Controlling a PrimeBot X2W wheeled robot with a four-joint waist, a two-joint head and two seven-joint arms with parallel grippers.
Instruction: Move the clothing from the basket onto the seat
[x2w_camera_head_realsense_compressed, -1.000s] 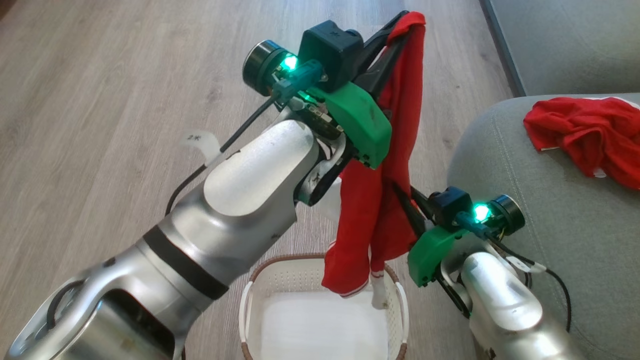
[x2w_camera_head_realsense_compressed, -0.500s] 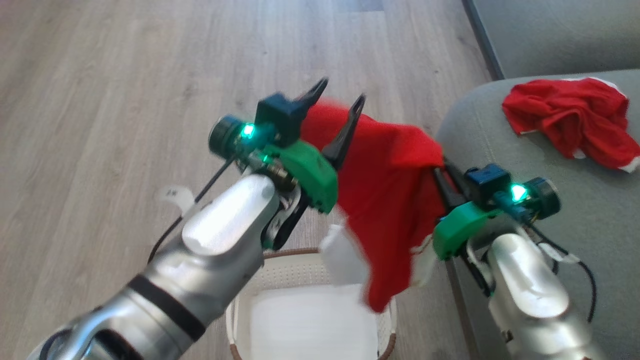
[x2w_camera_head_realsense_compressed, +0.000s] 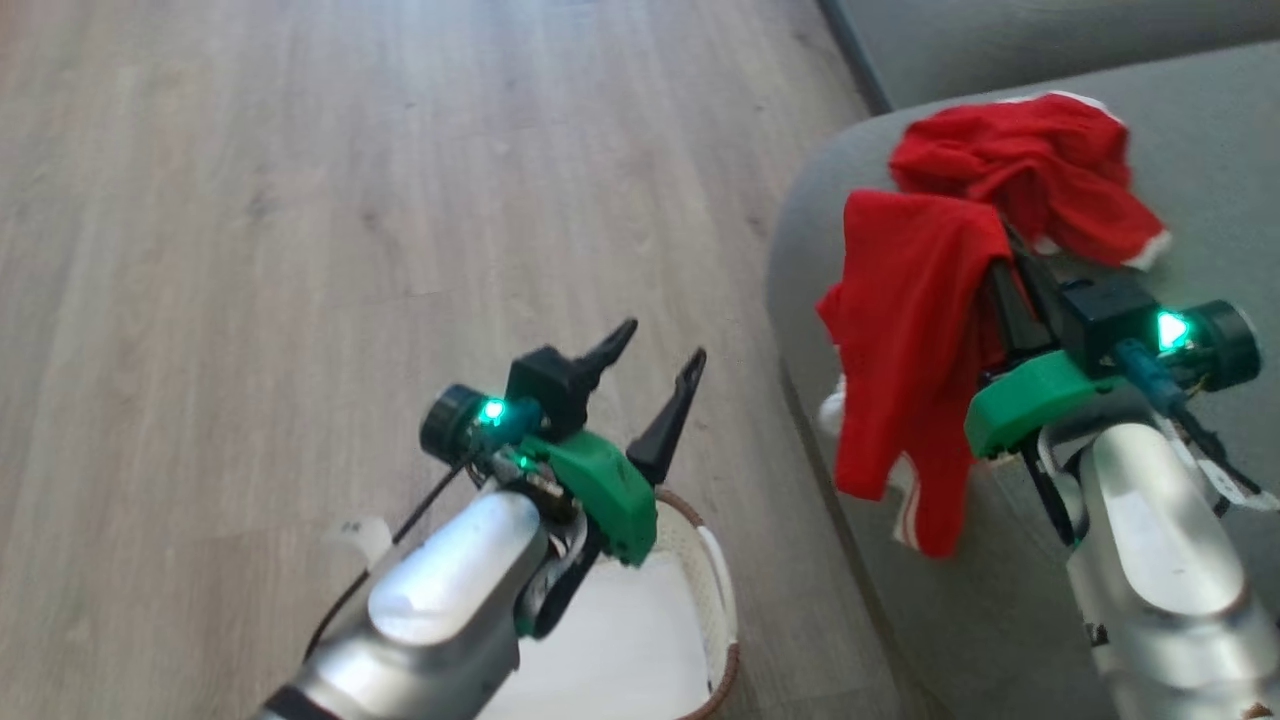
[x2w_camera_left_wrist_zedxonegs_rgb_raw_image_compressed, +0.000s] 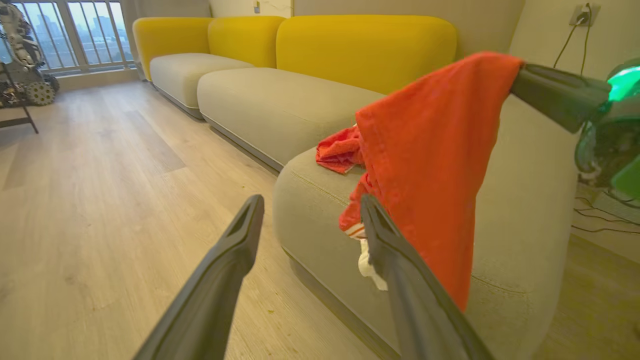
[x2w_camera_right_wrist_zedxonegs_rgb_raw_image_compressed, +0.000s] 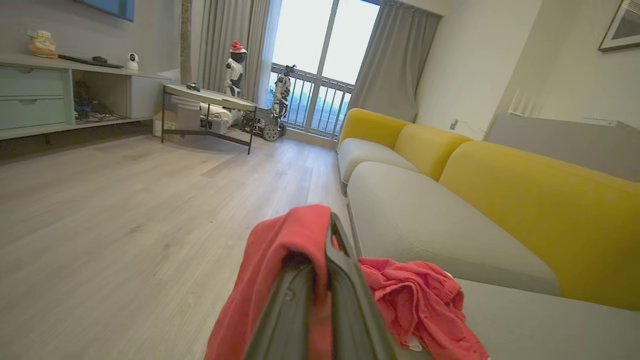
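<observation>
since 1 second ago the left gripper (x2w_camera_head_realsense_compressed: 663, 342) has let go of the hanging red garment (x2w_camera_head_realsense_compressed: 910, 350) and dropped lower. its 2 dark fingers stand wide apart with nothing between them, above the far rim of the cream basket (x2w_camera_head_realsense_compressed: 716, 590), whose white base shows beside the left forearm. the head camera has swung too, so the seat (x2w_camera_head_realsense_compressed: 1210, 130) sits further left in that view than before. the right gripper (x2w_camera_right_wrist_zedxonegs_rgb_raw_image_compressed: 322, 260) is clamped shut on the garment's top fold, and the cloth now hangs from it alone, draped down the left side of its fingers. the garment's lower end, with red-and-white striped trim and a bit of white, dangles in front of the rounded corner of the grey-green seat, above the wood floor (x2w_camera_head_realsense_compressed: 300, 200); whether it brushes the cushion's side cannot be told. just beyond the right gripper's tips a crumpled red garment (x2w_camera_head_realsense_compressed: 1020, 170) with white edging lies on top of the seat, near that corner. in the left wrist view the hanging cloth shows just right of the left gripper's right-hand finger, and yellow backrests (x2w_camera_left_wrist_zedxonegs_rgb_raw_image_compressed: 365, 45) stand behind the sofa cushions
</observation>
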